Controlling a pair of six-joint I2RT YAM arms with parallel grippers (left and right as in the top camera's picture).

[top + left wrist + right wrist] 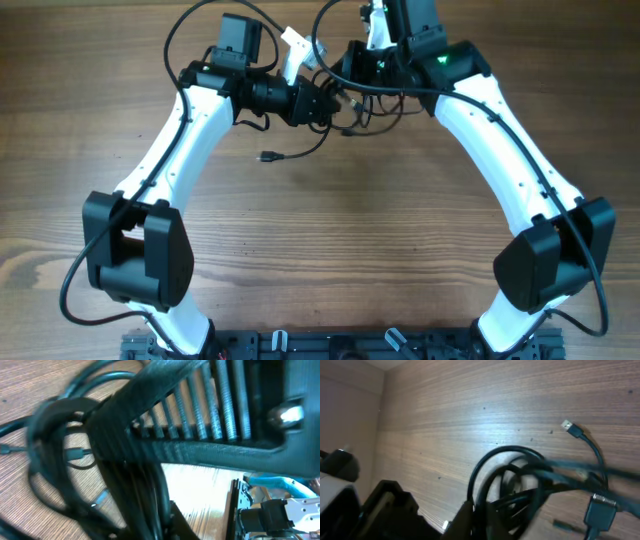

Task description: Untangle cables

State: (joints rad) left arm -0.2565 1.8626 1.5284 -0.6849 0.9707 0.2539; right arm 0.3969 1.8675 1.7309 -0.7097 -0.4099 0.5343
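Note:
The cables (355, 108) are a knot of thin black cords at the far middle of the table, and both grippers meet there. One loose end with a small plug (268, 156) trails toward the front left. My left gripper (328, 100) comes in from the left, and in the left wrist view several strands (55, 440) run down between its jaws (150, 520), which are slightly open. My right gripper (358, 78) sits just behind the knot. In the right wrist view its jaws (492, 520) are shut on looped cords (520, 475), with a silver-tipped plug (566, 425) lying free beyond.
The right arm's ribbed black gripper body (210, 415) crosses close over the left wrist view. A white part (295, 45) juts out behind the left arm. The wooden table (330, 250) stretches toward the front. A black frame with a blue piece (280, 482) stands at the table's edge.

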